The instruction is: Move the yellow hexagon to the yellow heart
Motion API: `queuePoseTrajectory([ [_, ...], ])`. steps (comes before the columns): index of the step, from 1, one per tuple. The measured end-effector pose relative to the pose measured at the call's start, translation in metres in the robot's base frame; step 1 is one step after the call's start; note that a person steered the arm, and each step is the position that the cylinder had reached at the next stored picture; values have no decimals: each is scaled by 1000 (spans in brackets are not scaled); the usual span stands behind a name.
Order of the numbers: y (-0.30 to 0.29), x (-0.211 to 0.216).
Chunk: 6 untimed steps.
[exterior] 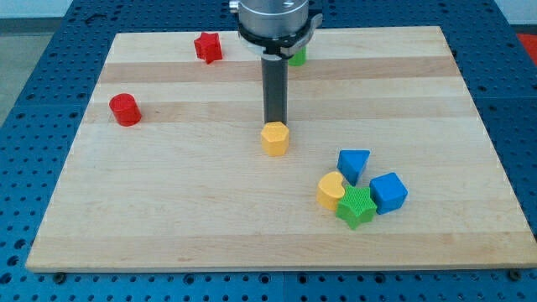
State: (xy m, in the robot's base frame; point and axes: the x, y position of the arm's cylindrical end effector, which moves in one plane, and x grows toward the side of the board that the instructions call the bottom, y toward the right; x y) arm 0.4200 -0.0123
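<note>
The yellow hexagon [274,138] sits near the middle of the wooden board. My tip [275,122] is right behind it, at its top edge, touching or nearly touching it. The yellow heart [331,190] lies lower right of the hexagon, about 70 pixels away, in a cluster with other blocks.
A green star [357,207], a blue cube [388,192] and a blue triangle [353,164] crowd around the yellow heart. A red cylinder [125,110] is at the left, a red star [208,47] at the top, and a green block [298,56] is partly hidden behind the arm.
</note>
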Motion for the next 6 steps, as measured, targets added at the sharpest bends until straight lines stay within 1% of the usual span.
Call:
queuePoseTrajectory([
  [1, -4, 23],
  [2, 4, 54],
  [3, -36, 59],
  [4, -66, 75],
  [5, -13, 90],
  [6, 41, 90],
])
